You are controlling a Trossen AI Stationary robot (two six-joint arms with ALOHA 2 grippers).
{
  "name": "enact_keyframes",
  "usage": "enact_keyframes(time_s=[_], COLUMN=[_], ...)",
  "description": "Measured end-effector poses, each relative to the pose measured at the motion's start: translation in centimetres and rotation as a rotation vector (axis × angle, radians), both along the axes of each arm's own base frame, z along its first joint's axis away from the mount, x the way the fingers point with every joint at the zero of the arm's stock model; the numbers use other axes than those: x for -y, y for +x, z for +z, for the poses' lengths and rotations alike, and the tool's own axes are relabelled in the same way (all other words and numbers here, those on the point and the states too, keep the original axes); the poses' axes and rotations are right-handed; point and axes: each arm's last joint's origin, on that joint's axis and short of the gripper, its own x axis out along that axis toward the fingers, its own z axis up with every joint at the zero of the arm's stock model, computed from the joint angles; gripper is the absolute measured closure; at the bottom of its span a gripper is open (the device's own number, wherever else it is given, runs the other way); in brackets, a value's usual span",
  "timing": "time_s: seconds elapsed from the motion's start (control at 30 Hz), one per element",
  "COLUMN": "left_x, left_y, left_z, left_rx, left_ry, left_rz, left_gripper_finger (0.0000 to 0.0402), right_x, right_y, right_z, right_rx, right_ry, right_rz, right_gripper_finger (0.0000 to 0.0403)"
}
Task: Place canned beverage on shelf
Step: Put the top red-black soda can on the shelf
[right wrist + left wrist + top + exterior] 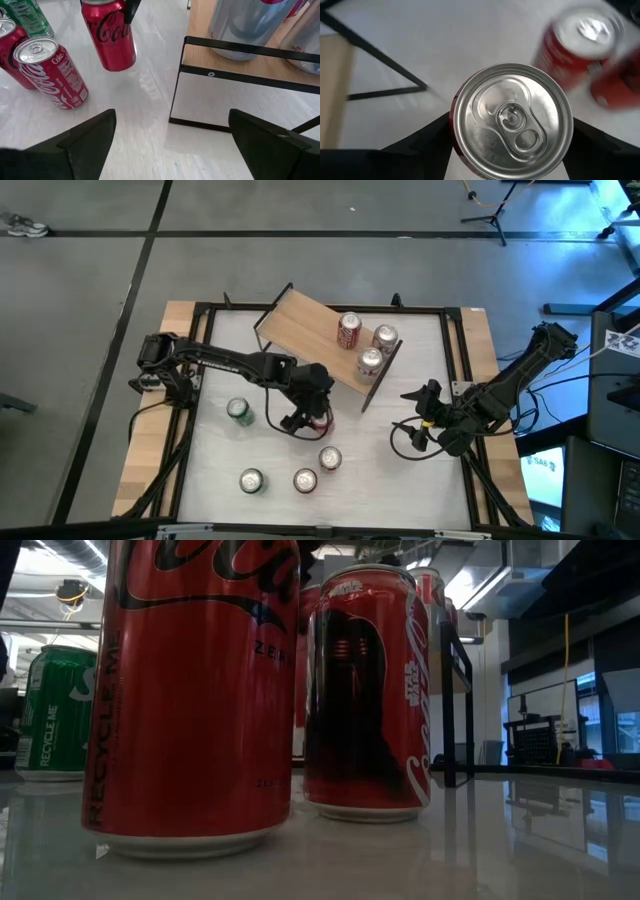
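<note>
While the left arm reaches over mid-bench: the right arm waits near the bench's right edge.
Left gripper point(312, 412): fingers closed on a red can point(512, 120), gripping its sides, held just off the shelf's front edge.
Right gripper point(172, 145): fingers spread wide, holding nothing.
Shelf point(300, 330): angled at the bench's rear, carrying three cans point(349, 330).
Bench point(420, 480): a green can point(238, 411) and three other cans point(305, 480) stand in front.

3 cans point(368, 346) crowd the shelf's point(300, 330) right half.
</note>
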Motion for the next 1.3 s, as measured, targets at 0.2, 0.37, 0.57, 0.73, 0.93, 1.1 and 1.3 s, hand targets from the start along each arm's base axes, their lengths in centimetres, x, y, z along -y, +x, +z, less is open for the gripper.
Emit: enact_keyframes(time_s=[0.2, 0.37, 0.57, 0.73, 0.93, 1.1, 1.3], left_x=[0.0, 0.1, 0.3, 0.3, 0.3, 0.3, 0.1], left_y=[-0.8, -0.6, -0.1, 0.0, 0.0, 0.0, 0.1], left_z=[-0.6, -1.0, -2.7, -3.0, -3.0, -3.0, -3.1], left_rx=[-0.079, -0.087, -0.134, -0.13, -0.13, -0.129, -0.13], left_ry=[0.032, 0.011, 0.018, 0.034, 0.068, 0.071, 0.132], left_rz=[-0.08, -0.117, -0.141, -0.162, -0.163, -0.161, -0.107], left_gripper_finger=[0.0121, 0.0114, 0.0111, 0.011, 0.011, 0.0109, 0.0109], right_x=[0.0, 0.0, 0.0, 0.0, 0.0, 0.0, 0.0], right_y=[0.0, 0.0, 0.0, 0.0, 0.0, 0.0, 0.0], right_z=[0.0, 0.0, 0.0, 0.0, 0.0, 0.0, 0.0], right_rx=[0.0, 0.0, 0.0, 0.0, 0.0, 0.0, -0.001], right_ry=[0.0, 0.0, 0.0, 0.0, 0.001, 0.0, 0.001], right_rz=[0.0, 0.0, 0.0, 0.0, 0.0, 0.0, 0.001], right_gripper_finger=[0.0022, 0.0022, 0.0022, 0.0022, 0.0022, 0.0022, 0.0022])
